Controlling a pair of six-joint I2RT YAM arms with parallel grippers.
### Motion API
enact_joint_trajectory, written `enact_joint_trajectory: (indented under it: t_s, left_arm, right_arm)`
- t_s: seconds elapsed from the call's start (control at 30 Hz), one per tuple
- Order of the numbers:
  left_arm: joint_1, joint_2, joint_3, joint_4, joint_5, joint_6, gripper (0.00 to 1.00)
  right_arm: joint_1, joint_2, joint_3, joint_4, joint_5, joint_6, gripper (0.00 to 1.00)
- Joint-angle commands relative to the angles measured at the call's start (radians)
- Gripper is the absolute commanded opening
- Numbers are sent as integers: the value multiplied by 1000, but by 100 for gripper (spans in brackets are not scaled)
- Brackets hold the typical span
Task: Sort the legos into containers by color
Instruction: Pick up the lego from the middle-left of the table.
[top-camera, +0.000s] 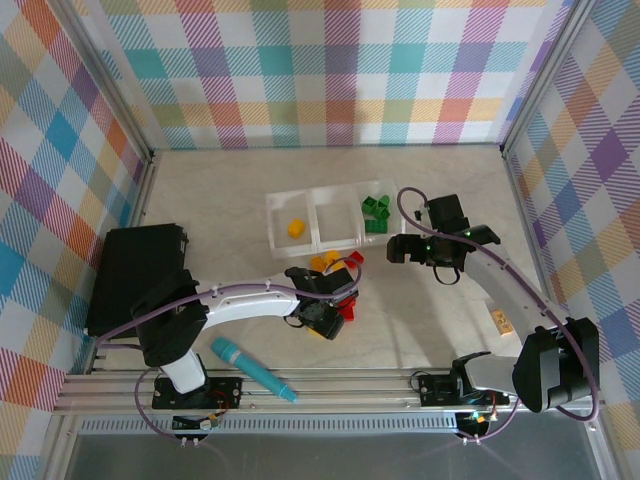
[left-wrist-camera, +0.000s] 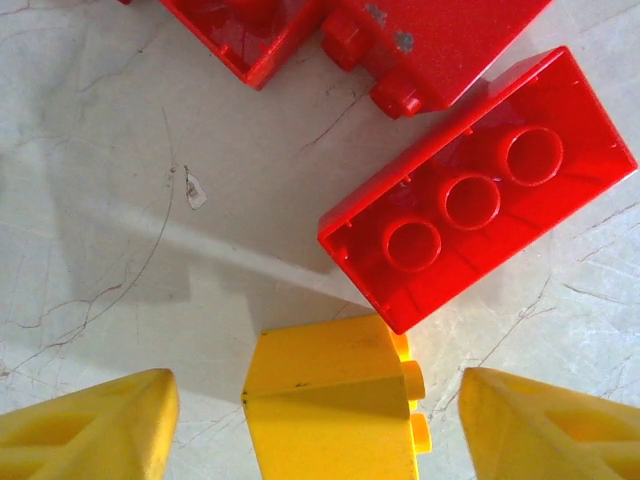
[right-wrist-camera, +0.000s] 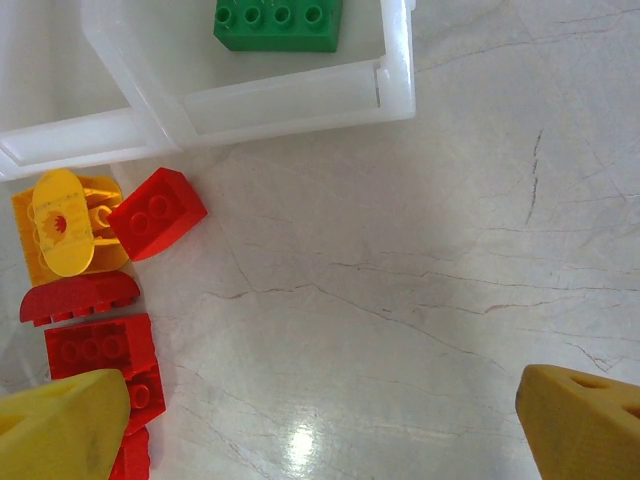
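Greens (top-camera: 376, 212) sit in tray's (top-camera: 312, 232) right compartment, one yellow (top-camera: 296, 228) in its left. Reds (right-wrist-camera: 100, 345) and yellows (right-wrist-camera: 60, 225) lie loose by tray's near rim. Left gripper (left-wrist-camera: 315, 400) spread astride yellow brick (left-wrist-camera: 330, 415), not touching; right gripper (right-wrist-camera: 315, 410) spread, empty.

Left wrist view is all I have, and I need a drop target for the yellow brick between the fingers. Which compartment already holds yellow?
Observer: The tray's left compartment holds one yellow brick.
Operator: Where did green go?
Observer: Green bricks sit in the right compartment.
Operator: Is the right arm in my way?
Observer: Probably not. The right end effector hovers open over bare table, just off the right compartment's corner and to the right of the loose bricks.
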Motion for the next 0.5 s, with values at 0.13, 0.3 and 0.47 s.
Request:
enact_joint_trajectory:
  t_s: [0.13,0.3,0.47]
  left_arm:
    - [-6,47,17,-24,9,-32,70]
    - [-6,48,5,-18,13,-45,66]
    - [-6,56,-9,-13,2,-72,56]
  right_arm:
    - [-4,-20,6,2,7,10,99]
    - [-4,-18,7,1,9,10,99]
    - [-3,-18,8,1,9,10,99]
